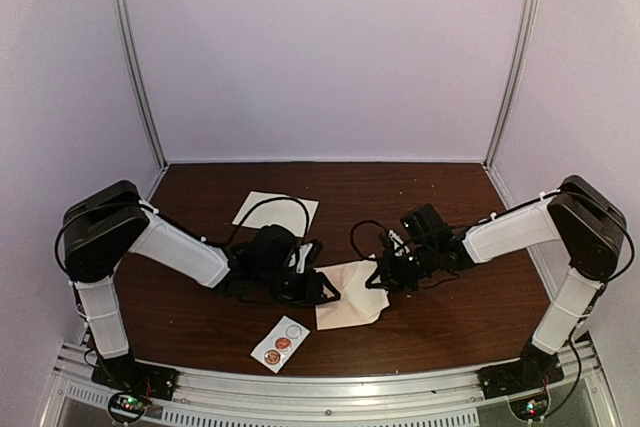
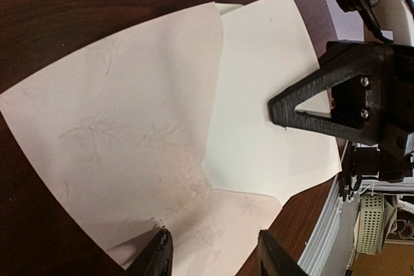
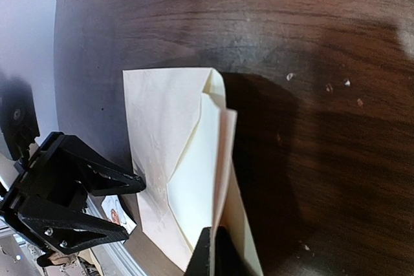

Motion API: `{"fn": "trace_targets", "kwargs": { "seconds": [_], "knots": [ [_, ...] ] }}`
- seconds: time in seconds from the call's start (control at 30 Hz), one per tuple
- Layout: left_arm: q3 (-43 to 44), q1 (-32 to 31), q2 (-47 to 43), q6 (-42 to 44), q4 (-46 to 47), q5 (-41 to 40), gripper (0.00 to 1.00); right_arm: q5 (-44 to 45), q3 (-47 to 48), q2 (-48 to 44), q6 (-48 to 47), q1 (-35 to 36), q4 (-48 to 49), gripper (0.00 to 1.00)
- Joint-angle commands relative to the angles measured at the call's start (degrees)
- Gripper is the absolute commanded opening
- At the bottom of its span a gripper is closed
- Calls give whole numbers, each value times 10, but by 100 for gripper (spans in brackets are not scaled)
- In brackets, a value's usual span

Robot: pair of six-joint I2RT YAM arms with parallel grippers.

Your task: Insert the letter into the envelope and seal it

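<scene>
Envelope point(image 1: 350, 309): lies on the dark wooden table point(image 1: 450, 197) near the middle front, between the two arms; in the left wrist view, shows a pale pinkish-cream layer overlapping a whiter sheet point(image 2: 272, 82).

Far left: left arm, reaching in low across the table; behind it, a flat cream sheet point(image 1: 275, 210), well apart from the envelope; nearer the front edge, a small white sticker strip point(image 1: 281, 344) with round stickers, near the envelope's front-left corner but not touching it.

Centre left: left end effector point(image 2: 215, 258), about half open, one finger to either side of a corner of the envelope; cannot tell whether it touches the paper.

Centre right: right end effector point(image 3: 213, 253), pressed together, pinching a raised paper edge on the envelope's right side; that edge standing up off the table, the rest lying flat.

Far right: right arm, angled in from the table's right side.
</scene>
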Motion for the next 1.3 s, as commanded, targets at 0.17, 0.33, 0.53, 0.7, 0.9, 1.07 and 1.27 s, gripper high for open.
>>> {"fn": "trace_targets", "kwargs": {
  "seconds": [0.17,0.33,0.53,0.7,0.9,1.07,1.27],
  "knots": [
    [4,-7,21,-4,45,11,45,0,10,14,19,11,36,0],
    [-2,-7,24,-10,53,12,43,6,12,21,24,18,43,0],
    [-6,-8,25,-11,57,11,42,4,13,31,33,28,58,0],
    [-5,-8,16,-6,53,4,41,13,17,31,26,29,47,0],
    [27,-7,-57,46,-35,-70,45,32,30,12,0,29,0,8],
    [26,2,-93,60,-76,-89,47,39,39,-2,-18,27,-17,22],
    [-10,8,-88,50,-73,-89,47,43,39,-13,-30,24,-49,28]
  ]
}}
